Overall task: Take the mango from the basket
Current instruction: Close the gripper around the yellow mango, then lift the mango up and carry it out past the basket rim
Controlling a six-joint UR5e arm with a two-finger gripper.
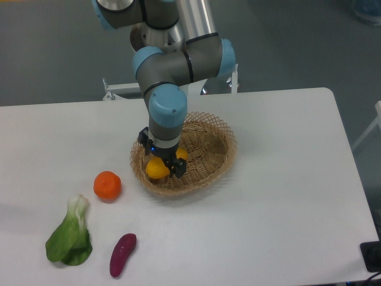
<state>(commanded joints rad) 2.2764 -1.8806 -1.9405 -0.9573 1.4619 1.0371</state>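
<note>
Pincer [165,165] is seen lowered into the left part of the basket [217,128], with its dark fingers [178,168] set down around the mango [157,170]. The fingers are around the fruit, one on the right side of it, the other in view at the left of the wrist; whether the fruit is firmly gripped cannot be told from this view. The mango is found inside the basket, near its front left rim, and a small yellow patch of it is also seen to the right of the fingers.

The arm [168,107] is seen coming down from the top of the picture, grey with light blue caps, and much of the basket's left side is covered by it. The basket is placed near the middle of the white table [286,208].

To the left of the basket, apart from it, a round tangerine [107,185] is laid on the table. Further to the front left a leafy green vegetable [70,238] is seen, and just beside it on the right a purple sweet potato [122,254].
</note>
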